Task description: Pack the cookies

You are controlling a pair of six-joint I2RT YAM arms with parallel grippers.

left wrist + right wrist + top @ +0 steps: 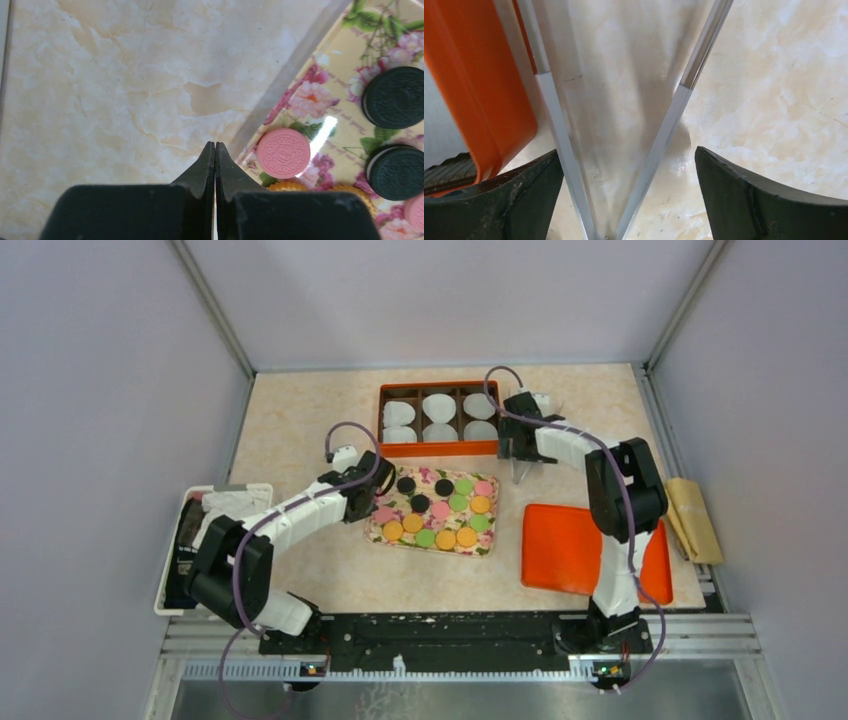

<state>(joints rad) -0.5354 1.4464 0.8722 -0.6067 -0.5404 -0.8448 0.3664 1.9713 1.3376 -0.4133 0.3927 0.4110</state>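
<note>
Here, cookies (pixel 440 509) — flat black, pink, green, orange rounds, left fingers (pixel 202 172) pressed together, right fingers (pixel 774 200) spread

Pale lilac walls (pixel 100 390), beige marbled tabletop (pixel 300 420) — aluminium corner posts (pixel 215 310), even light

bench (pixel 300 430): carries everything; both arm bases at its near edge.
tray (pixel 425 477): near the middle of the bench, in front of the divided box.
cookies (pixel 440 508): lying flat on the tray, side by side in rows.
divided box (pixel 440 449): behind the tray, toward the far edge; two rows of three compartments.
paper cups (pixel 440 430): one in each compartment of the box.
lid (pixel 560 545): right of the tray, apart from it; the right arm crosses above it.
left hand (pixel 215 145): at the tray's left edge, fingertips over the bench, just beside the nearest cookie.
right hand (pixel 627 151): by the box's near right corner, behind the lid.
basket (pixel 170 560): at the bench's left edge, left of the left arm.
packet (pixel 695 520): at the bench's right edge, right of the lid.
</note>
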